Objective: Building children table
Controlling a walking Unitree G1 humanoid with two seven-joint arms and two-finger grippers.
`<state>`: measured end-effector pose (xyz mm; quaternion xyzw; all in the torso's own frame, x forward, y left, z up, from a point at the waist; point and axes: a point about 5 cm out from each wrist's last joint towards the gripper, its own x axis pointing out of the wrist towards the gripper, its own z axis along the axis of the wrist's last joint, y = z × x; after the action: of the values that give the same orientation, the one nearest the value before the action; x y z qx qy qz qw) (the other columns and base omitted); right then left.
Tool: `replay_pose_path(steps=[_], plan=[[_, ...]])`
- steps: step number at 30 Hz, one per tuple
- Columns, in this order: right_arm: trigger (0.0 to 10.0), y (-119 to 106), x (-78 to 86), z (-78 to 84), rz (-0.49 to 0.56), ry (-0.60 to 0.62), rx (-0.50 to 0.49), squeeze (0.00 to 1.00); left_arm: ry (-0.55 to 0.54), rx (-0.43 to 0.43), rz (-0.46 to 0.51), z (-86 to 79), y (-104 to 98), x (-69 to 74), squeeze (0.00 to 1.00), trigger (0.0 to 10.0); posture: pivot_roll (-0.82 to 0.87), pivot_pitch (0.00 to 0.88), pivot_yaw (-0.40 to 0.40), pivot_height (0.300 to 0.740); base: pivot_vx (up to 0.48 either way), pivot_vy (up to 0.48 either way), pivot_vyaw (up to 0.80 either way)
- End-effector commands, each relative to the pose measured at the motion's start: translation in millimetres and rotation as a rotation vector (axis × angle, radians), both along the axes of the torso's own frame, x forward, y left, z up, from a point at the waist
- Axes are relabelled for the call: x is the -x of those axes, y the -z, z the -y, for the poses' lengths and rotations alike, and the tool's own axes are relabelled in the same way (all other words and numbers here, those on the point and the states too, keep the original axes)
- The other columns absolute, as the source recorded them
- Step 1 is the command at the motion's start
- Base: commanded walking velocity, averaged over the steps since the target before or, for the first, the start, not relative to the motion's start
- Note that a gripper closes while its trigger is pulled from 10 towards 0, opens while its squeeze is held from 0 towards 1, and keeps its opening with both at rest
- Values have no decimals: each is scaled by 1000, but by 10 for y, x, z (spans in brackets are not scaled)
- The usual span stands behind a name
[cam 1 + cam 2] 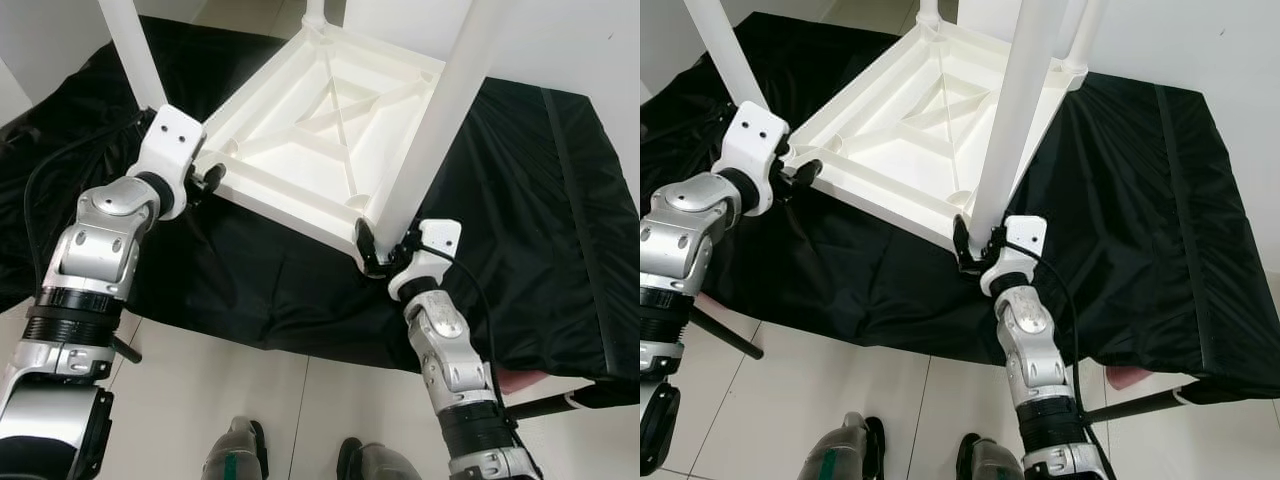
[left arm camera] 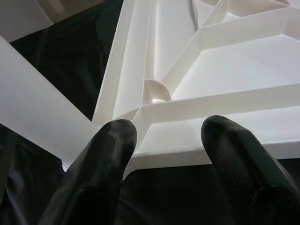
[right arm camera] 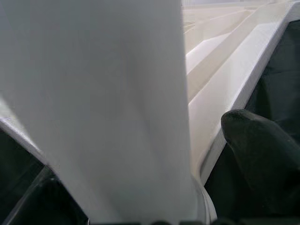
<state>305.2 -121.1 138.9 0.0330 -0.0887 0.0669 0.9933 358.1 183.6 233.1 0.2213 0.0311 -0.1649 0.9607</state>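
White plastic table (image 1: 320,140) lies upside down on a black cloth (image 1: 520,220), legs up (tops cut off). Right gripper (image 1: 385,250) has its open fingers around the near leg (image 1: 430,130) at its base. Left gripper (image 1: 205,180), fingers (image 2: 101,164) spread, straddles the table's corner rim.

A black cloth (image 1: 540,200) covers the low counter, creased and glossy, hanging over the near edge; beneath it a dark metal leg (image 1: 1140,403) slants out; the floor (image 1: 300,400) is pale tile with thin grout lines; a white wall (image 1: 1200,40) rises behind; the light is even and bright.
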Motion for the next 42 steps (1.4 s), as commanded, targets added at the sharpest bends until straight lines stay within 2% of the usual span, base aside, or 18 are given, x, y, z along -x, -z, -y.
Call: replay_pose_path(steps=[1, 3, 4, 5, 9, 14, 19, 22, 25, 29, 30, 31, 32, 36, 37, 39, 42], plan=[[10000, 180, 46, 204, -76, 142, 41, 0, 16, -14, -4, 37, 12, -17, 0, 10000, 114, 128, -1, 740, 0, 0, 0], [10000, 196, 55, 247, -80, 186, 63, 0, 17, -14, -3, 39, 10, -20, 0, 10000, 114, 128, -1, 740, 0, 0, 0], [10000, 216, 60, 321, -92, 244, 72, 0, 19, -14, -4, 41, 12, -18, 0, 10000, 113, 127, -1, 740, 0, 0, 0], [10000, 216, 60, 321, -92, 244, 72, 0, 19, -14, -4, 41, 12, -18, 0, 10000, 113, 127, -1, 740, 0, 0, 0], [10000, 179, 37, 647, -93, 442, 53, 0, 22, -13, -8, 39, 28, -18, 0, 10000, 110, 124, -2, 740, 0, 0, 0], [10000, 122, 17, 828, -73, 544, 71, 0, 21, -11, -6, 41, 28, -22, 0, 10000, 110, 118, -4, 740, 0, 0, 0], [10000, 109, -7, 862, -73, 562, 66, 0, 20, -9, -4, 43, 33, -27, 0, 10000, 108, 110, -3, 740, 0, 0, 0], [10000, 119, 33, 919, -72, 646, 59, 0, 21, -10, -1, 58, 35, -20, 0, 10000, 112, 100, -7, 740, 0, 0, 0], [10000, 118, 40, 939, -68, 667, 64, 0, 22, -10, -1, 61, 35, -18, 0, 10000, 112, 100, -7, 740, 0, 0, 0], [10000, 118, 20, 938, -67, 667, 54, 0, 25, -11, 1, 68, 44, -12, 0, 10000, 110, 97, -7, 740, 0, 0, 0], [10000, 89, 17, 859, -42, 621, 45, 63, 29, -13, 1, 73, 52, -10, 0, 10000, 107, 95, -6, 740, 0, 0, 0], [10000, 89, 17, 859, -42, 621, 45, 63, 29, -13, 1, 73, 52, -10, 0, 10000, 107, 95, -6, 740, 0, 0, 0], [10000, 63, 26, 768, -9, 565, 43, 1000, 32, -15, 1, 84, 57, -11, 0, 10000, 107, 89, -8, 740, 0, 0, 0], [10000, 24, 54, 644, 39, 493, 42, 1000, 36, -18, 3, 99, 61, -11, 0, 10000, 108, 84, -11, 740, 0, 0, 0], [10000, -25, 78, 565, 86, 434, 50, 0, 37, -23, 3, 105, 69, -8, 0, 10000, 107, 82, -12, 740, 0, 0, 0], [10000, -93, 115, 452, 148, 344, 55, 0, 39, -29, 1, 111, 88, -1, 0, 10000, 105, 81, -12, 740, 0, 0, 0], [10000, -118, 133, 409, 172, 310, 64, 0, 40, -30, 0, 113, 98, 2, 0, 10000, 105, 81, -12, 740, 0, 0, 0]])
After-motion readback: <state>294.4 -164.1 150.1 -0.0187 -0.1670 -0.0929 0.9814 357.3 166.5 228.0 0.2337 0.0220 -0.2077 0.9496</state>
